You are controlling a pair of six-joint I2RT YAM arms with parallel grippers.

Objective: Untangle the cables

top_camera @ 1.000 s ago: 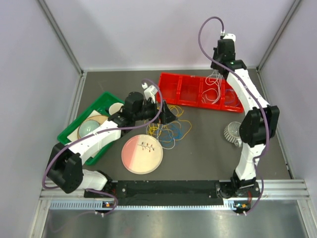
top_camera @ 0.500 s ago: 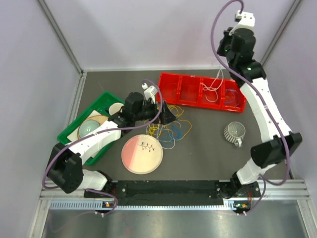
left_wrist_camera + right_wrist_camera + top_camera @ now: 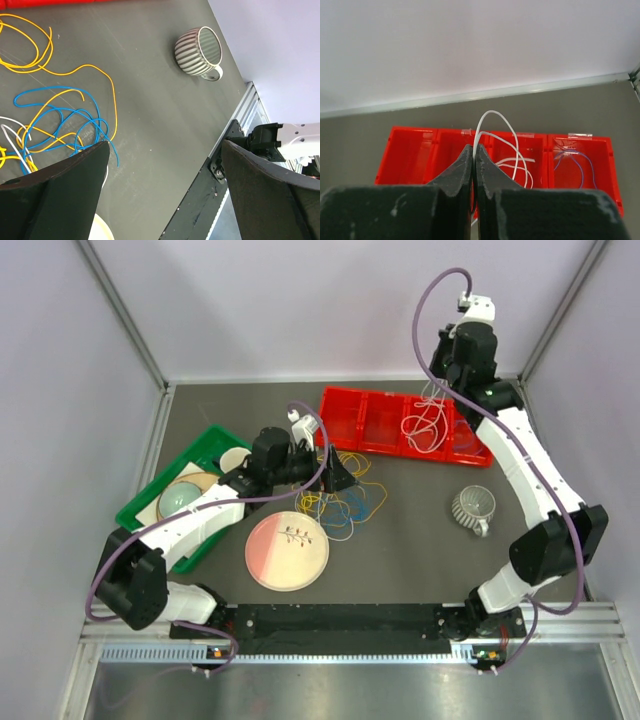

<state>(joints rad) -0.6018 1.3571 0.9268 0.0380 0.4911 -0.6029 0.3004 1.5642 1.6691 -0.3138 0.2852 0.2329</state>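
Tangled cables (image 3: 345,502) lie mid-tabletop (image 3: 420,550); one white cable (image 3: 497,120) is held above the red tray (image 3: 342,422).
At the left, the jaws of the left gripper (image 3: 162,145) are spread wide, with nothing between them, well above the yellow, blue and white tangle, which lies between the pink plate (image 3: 287,551) and the tray. At the right, the jaws of the right gripper (image 3: 474,150) are pressed together, pinching the white cable, whose loops hang over the third compartment from the left. A striped cup (image 3: 473,508) stands nearby.
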